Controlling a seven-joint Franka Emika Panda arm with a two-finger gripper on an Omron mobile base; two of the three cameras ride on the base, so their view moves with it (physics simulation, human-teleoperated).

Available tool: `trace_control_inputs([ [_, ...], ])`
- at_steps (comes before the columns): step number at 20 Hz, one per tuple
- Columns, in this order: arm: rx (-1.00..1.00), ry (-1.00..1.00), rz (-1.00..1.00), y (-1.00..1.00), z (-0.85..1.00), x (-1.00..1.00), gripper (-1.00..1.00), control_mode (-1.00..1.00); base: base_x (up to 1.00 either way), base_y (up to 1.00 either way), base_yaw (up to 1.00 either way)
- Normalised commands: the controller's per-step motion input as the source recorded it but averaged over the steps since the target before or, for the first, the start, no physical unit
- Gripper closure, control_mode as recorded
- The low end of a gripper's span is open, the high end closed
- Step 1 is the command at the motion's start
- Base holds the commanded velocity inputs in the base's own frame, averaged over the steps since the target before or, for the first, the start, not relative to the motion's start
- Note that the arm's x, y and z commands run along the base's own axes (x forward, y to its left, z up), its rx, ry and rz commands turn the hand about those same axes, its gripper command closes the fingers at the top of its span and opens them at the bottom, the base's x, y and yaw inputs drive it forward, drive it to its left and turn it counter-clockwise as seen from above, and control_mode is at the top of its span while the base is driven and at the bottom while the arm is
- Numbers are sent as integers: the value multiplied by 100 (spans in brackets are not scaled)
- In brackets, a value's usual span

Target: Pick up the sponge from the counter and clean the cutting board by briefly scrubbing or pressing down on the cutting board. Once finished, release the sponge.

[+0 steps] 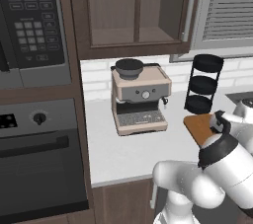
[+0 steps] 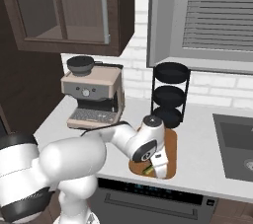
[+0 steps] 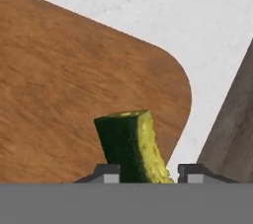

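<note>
Left base view: the flat orange-brown wooden cutting board (image 1: 199, 125) lies on the light grey-white counter (image 1: 123, 151), right of the beige coffee machine (image 1: 139, 98) and partly behind the white arm.

Right base view: the two-finger gripper (image 2: 157, 168) points down over the board (image 2: 170, 145), near the black three-tier rack (image 2: 169, 93).

Hand view: the small yellow sponge with a dark green layer (image 3: 131, 144) stands clamped between the fingertips (image 3: 106, 171), above the board's (image 3: 69, 94) rounded corner.

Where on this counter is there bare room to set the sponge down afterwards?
Bare counter lies in front of the coffee machine, and between the cutting board and the sink. It is crowded at the board, under the gripper holding the sponge, beside the black rack.
</note>
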Motion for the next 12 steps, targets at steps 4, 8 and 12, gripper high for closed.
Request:
trace_control_inputs([
  [4,4,0,0,0,46,3,100,-100,0,0,0],
  [8,3,0,0,8,16,27,100,-100,0,0,0],
  [12,1,0,0,24,0,55,100,-100,0,0,0],
])
